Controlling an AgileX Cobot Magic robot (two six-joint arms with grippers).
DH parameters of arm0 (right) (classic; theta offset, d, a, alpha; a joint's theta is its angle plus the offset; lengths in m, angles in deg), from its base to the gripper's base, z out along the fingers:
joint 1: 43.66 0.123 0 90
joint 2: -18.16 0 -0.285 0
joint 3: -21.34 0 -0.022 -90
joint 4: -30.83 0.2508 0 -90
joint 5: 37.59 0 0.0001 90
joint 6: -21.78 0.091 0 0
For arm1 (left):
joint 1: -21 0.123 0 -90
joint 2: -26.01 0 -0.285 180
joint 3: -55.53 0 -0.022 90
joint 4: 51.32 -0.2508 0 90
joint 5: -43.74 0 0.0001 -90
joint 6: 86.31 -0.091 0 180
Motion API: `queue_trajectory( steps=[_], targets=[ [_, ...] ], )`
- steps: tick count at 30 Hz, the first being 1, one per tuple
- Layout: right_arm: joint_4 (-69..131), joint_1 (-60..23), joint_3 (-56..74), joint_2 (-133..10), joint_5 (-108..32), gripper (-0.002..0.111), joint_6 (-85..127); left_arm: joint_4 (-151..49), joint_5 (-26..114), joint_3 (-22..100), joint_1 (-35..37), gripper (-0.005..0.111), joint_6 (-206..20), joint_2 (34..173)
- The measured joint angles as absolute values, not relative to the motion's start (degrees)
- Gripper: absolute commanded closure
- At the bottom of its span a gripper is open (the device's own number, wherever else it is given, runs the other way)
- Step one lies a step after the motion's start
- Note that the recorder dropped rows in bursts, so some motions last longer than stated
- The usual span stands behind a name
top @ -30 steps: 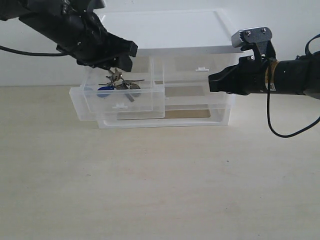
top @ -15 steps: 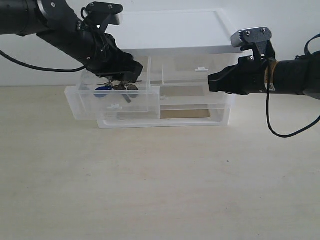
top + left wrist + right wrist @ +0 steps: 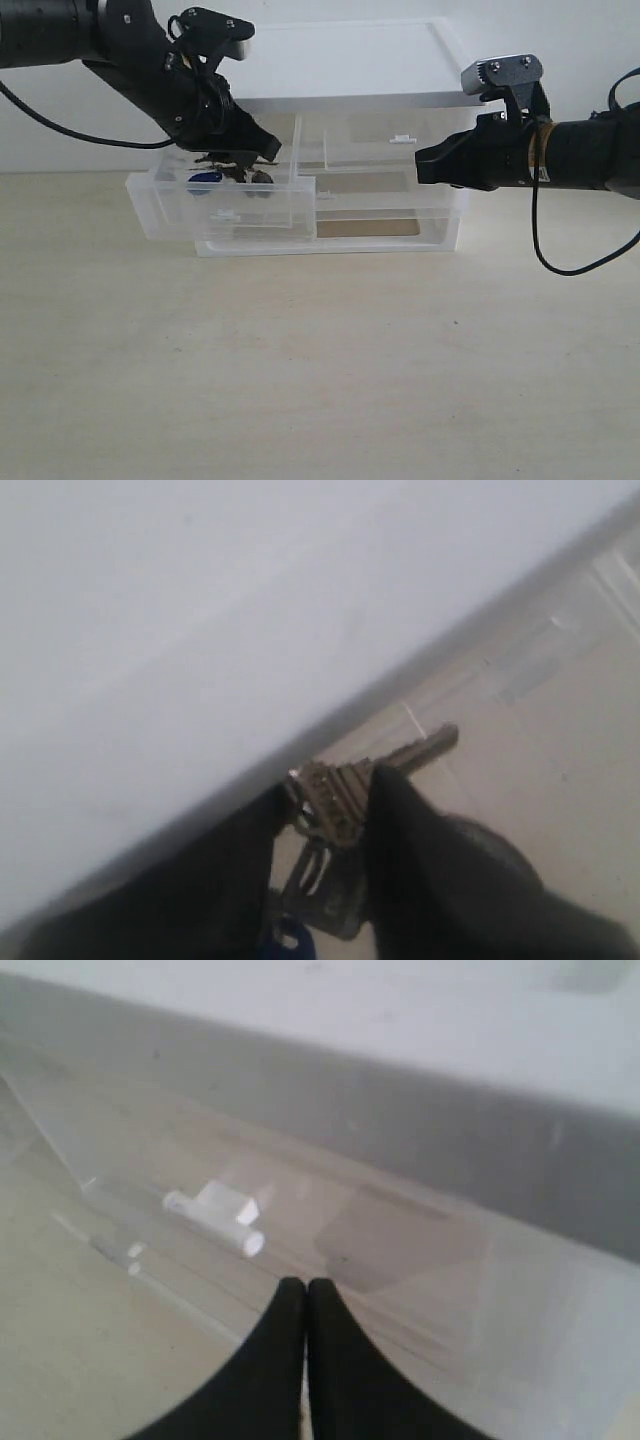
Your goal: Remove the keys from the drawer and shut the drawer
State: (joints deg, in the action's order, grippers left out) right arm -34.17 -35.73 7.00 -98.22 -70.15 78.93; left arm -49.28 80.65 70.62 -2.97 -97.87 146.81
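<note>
The drawer (image 3: 170, 215), the unit's upper left one, stands pulled well out. My left gripper (image 3: 240, 152) reaches down into it and is closing on the keys (image 3: 238, 174). The blue tag (image 3: 205, 178) hangs beside them inside the drawer. In the left wrist view a silver key (image 3: 335, 792) is between the two dark fingers, and the blue tag (image 3: 285, 942) shows below it. My right gripper (image 3: 424, 166) is shut with nothing in it, at the unit's right side by the upper right drawer. Its fingertips (image 3: 305, 1288) are pressed together.
The clear plastic drawer unit (image 3: 440, 225) has a white top (image 3: 340, 60) and a full-width drawer at the bottom. The twin upper right drawer's white tab handle (image 3: 218, 1210) is near my right fingers. The unit stands on a pale wooden table (image 3: 320, 370) against a white wall.
My left gripper has come down lower into the drawer with the keys. The drawer has slid further out to the left. The right arm has stayed still.
</note>
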Motion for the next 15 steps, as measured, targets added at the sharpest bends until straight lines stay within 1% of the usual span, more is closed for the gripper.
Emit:
queue_trajectory(
  steps=[5, 15],
  targets=[
    [-34.17, -35.73, 7.0, -98.22, -70.05, 0.108, 78.93, -50.48, 81.13, 72.26, -3.68, 0.102, -97.26, 147.17],
    [-33.93, -35.73, 7.0, -98.22, -70.05, 0.108, 78.93, -53.73, 82.53, 73.44, -8.1, 0.102, -96.88, 147.17]
  ],
)
